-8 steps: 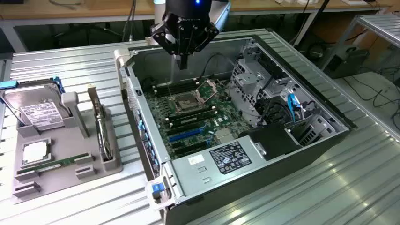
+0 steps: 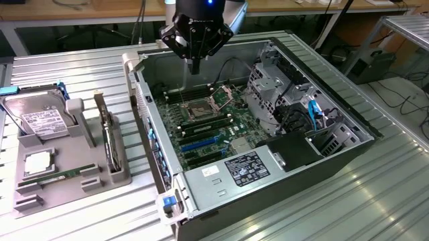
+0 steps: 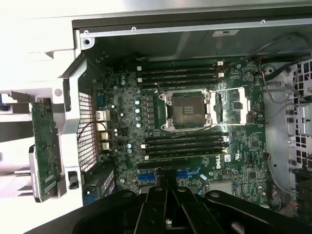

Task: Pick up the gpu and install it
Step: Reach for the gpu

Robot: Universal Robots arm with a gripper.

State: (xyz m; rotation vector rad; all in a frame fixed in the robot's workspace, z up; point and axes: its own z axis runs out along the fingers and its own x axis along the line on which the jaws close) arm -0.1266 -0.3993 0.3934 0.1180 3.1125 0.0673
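Currently gpu (image 2: 107,138) upright in tray (image 2: 60,195), well apart from end effector (image 2: 194,70) over PC (image 2: 282,201).

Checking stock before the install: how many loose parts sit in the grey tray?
4: hard drive at the far end; gpu on edge beside it; square chip nearer the camera; RAM stick nearest. More may hide behind the drive.

Ribbed metal table (image 2: 375,201), glare on slats. Beyond table's far edge: wood-top bench (image 2: 80,10) w/ white frame. Past table on exterior view's right: dark floor (image 2: 387,98), loose cables (image 2: 410,103), black box (image 2: 372,65).
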